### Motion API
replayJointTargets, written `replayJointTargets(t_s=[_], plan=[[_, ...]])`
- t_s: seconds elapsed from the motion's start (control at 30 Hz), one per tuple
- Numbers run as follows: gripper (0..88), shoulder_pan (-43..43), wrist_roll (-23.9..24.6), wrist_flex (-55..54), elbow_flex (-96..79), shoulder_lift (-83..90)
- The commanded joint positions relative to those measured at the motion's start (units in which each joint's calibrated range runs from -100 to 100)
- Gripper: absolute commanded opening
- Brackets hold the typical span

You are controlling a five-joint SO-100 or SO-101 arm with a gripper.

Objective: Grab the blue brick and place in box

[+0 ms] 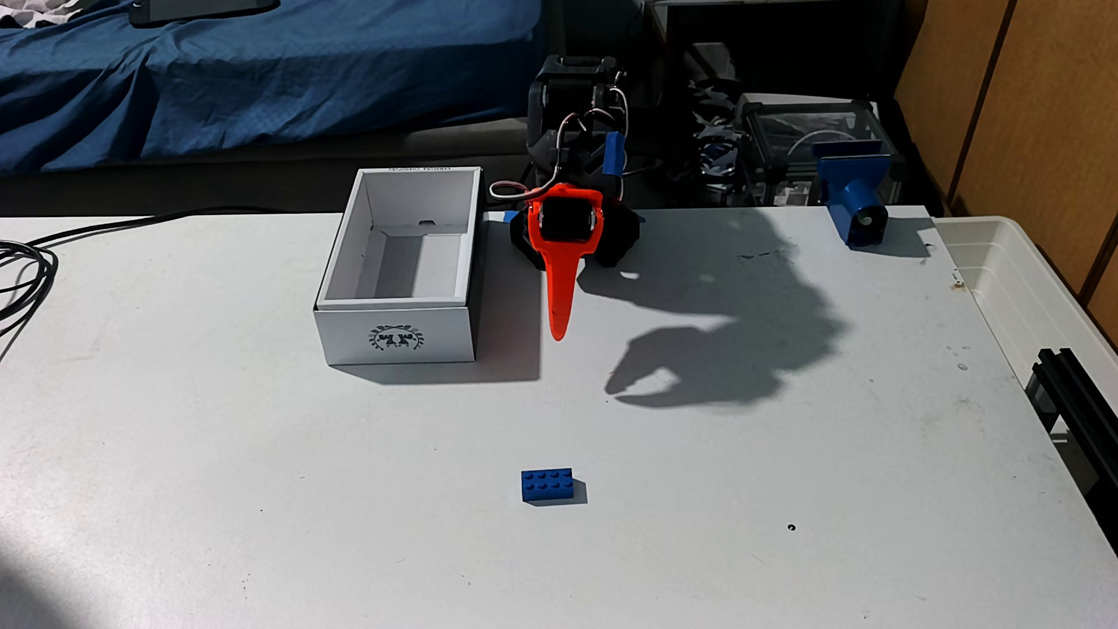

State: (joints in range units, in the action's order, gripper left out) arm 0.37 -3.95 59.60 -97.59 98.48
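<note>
The blue brick (547,485) lies studs-up on the white table (242,453), towards the front and near the middle. The white box (399,266) stands open-topped at the back, its short side with the dark wreath emblem (396,337) facing the camera; it looks empty inside. The arm is folded at the back edge, just right of the box. Its gripper (558,335) points down with the orange finger (559,290) hanging above the table, well behind the brick. The second finger is hidden behind the orange one, and I see nothing held.
A blue printed bracket (856,205) sits at the back right. A translucent bin (1028,290) and a black rail (1077,399) line the right edge. Black cables (24,272) lie at the far left. The arm's dark shadow (726,338) falls right of the gripper.
</note>
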Motion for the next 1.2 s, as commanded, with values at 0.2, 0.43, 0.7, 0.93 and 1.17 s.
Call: replayJointTargets(t_s=[0.2,0.43,0.7,0.93,1.17], plan=[[0.9,0.0,-0.29,-0.01,0.78,0.34],[1.1,0.45,-0.39,0.08,4.6,-0.34],[1.1,0.45,-1.34,3.52,12.14,-0.51],[1.1,0.45,-1.34,7.57,18.26,-0.51],[1.2,1.56,-1.66,9.73,23.23,-0.59]])
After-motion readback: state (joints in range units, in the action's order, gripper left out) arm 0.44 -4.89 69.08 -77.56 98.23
